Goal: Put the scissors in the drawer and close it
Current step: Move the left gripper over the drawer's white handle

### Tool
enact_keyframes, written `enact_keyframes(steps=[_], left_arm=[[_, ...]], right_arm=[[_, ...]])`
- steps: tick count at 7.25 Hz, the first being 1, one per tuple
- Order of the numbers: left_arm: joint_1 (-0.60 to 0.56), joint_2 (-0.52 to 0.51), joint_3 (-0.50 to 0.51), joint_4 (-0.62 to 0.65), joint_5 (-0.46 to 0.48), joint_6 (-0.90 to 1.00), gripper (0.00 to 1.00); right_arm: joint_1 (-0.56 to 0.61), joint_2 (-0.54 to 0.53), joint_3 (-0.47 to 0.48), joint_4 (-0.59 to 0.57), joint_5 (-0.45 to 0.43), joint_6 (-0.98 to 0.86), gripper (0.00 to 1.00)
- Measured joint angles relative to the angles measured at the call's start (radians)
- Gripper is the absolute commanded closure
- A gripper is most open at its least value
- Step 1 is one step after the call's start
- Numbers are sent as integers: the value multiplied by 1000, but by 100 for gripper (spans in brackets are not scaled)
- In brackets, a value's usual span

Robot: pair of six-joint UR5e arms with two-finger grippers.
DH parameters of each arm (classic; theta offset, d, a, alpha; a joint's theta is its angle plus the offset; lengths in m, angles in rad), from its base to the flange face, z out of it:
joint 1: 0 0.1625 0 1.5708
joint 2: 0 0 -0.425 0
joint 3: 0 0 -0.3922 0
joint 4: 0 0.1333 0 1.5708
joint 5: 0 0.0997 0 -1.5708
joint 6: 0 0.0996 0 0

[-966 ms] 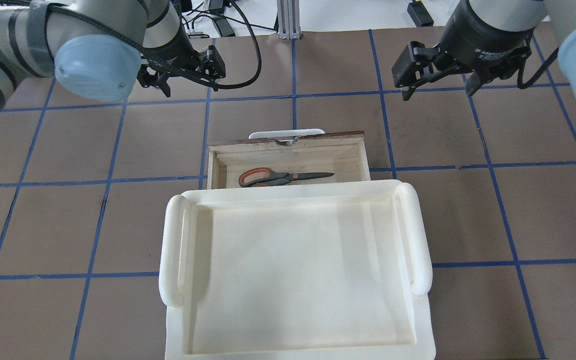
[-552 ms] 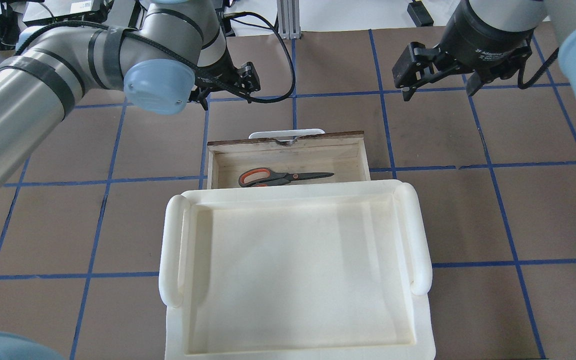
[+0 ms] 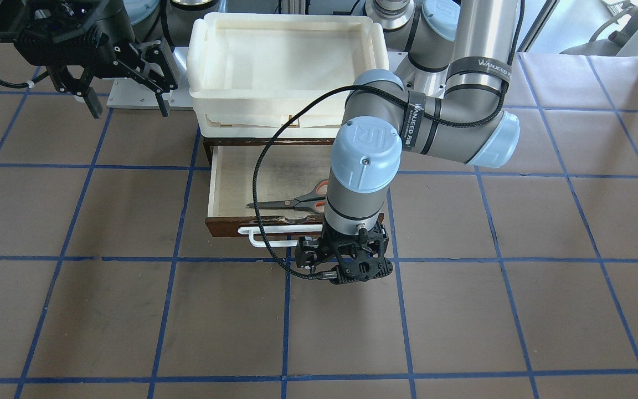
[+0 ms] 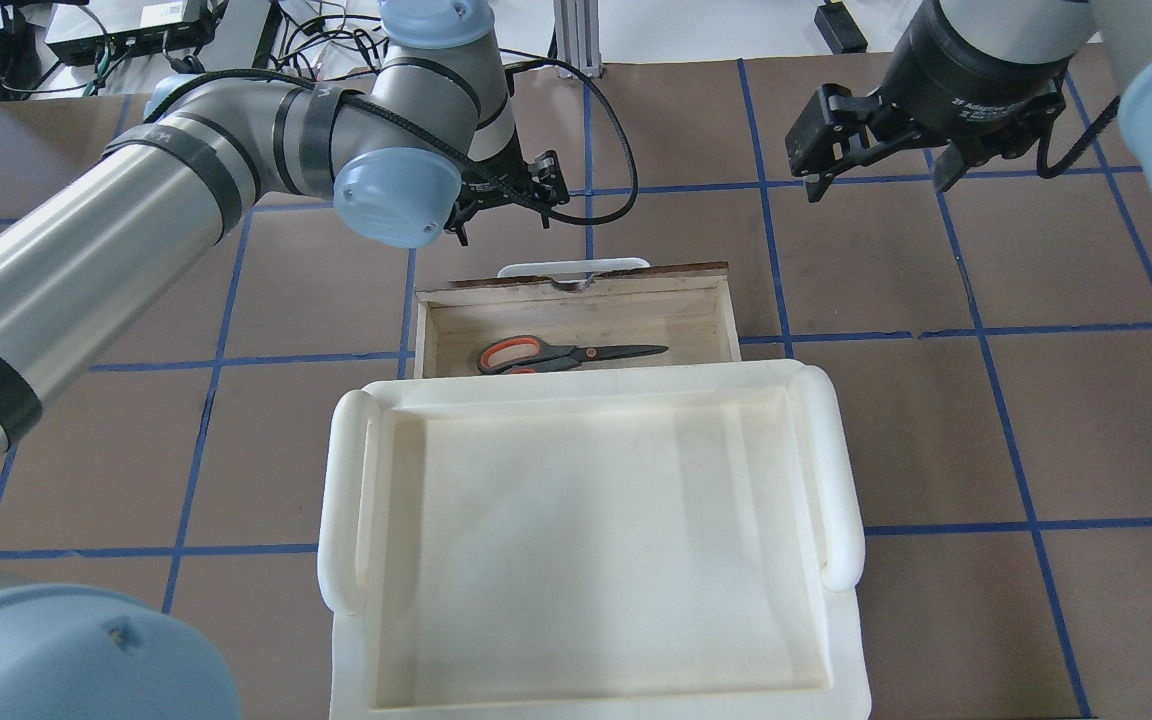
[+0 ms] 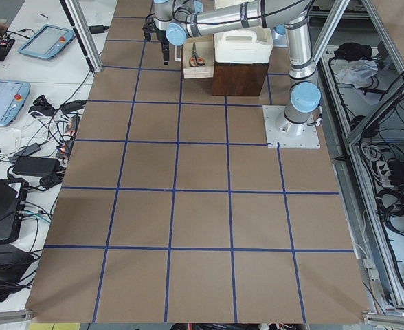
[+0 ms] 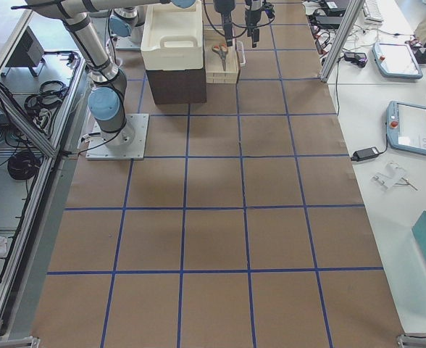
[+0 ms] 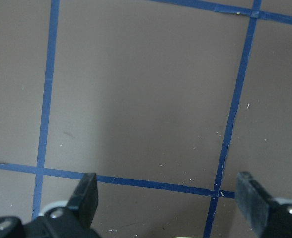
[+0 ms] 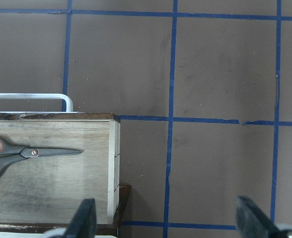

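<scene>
- At far left, what's the left gripper [image 7: 168,198] doing?
- Fingers spread, nothing held, above the table just beyond the white handle [image 4: 536,267].
- Middle?
- The scissors [image 4: 571,353] lie flat in the open drawer [image 4: 576,300], just beyond the cream tray [image 4: 586,385].
- Rightmost?
- The right gripper [image 4: 876,188], spread wide, empty.

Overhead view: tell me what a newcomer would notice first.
The scissors, with their orange-lined loops, lie inside the open drawer at the centre, blades pointing to the view's right. A large cream tray fills the foreground. The left gripper hovers open just beyond the drawer's white handle, while the right gripper hangs open at the upper right.
</scene>
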Motion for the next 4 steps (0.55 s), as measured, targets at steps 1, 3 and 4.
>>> enact_keyframes(steps=[1,3,4], left_arm=[[-8,-10,3,-2,-1,-23,0],[-16,-27,3,-14,-3,-62,0],[-18,-33,4,-26,-5,-75,0]], right_arm=[[0,0,0,0,1,0,0],[0,0,0,0,1,0,0],[0,0,0,0,2,0,0]])
